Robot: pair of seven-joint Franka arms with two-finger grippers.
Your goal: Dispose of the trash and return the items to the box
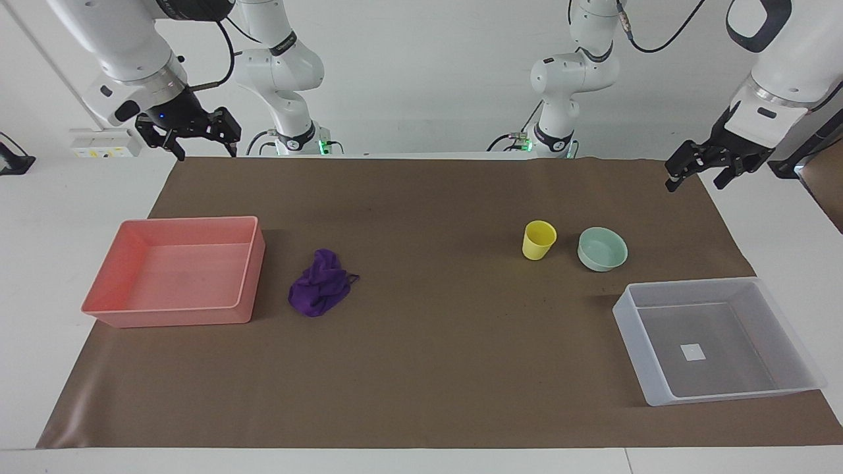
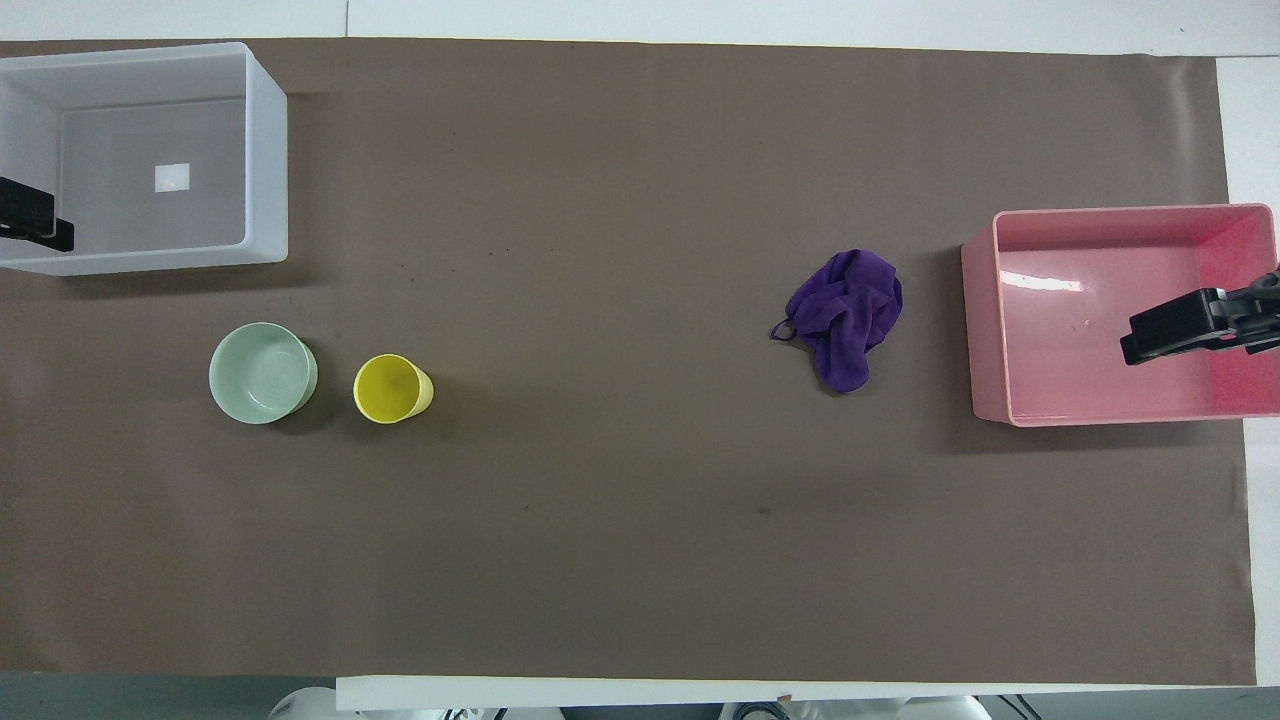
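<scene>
The purple cloth wad lies on the brown mat beside the pink tray. The yellow cup stands upright beside the mint-green bowl. Both are a little nearer to the robots than the translucent box, which is empty, with a white sticker on its floor. My right gripper hangs open and empty, high over the pink tray's end of the table. My left gripper hangs open and empty, high at the box's end.
The pink tray is empty at the right arm's end of the table. The brown mat covers most of the table, with white table surface around it.
</scene>
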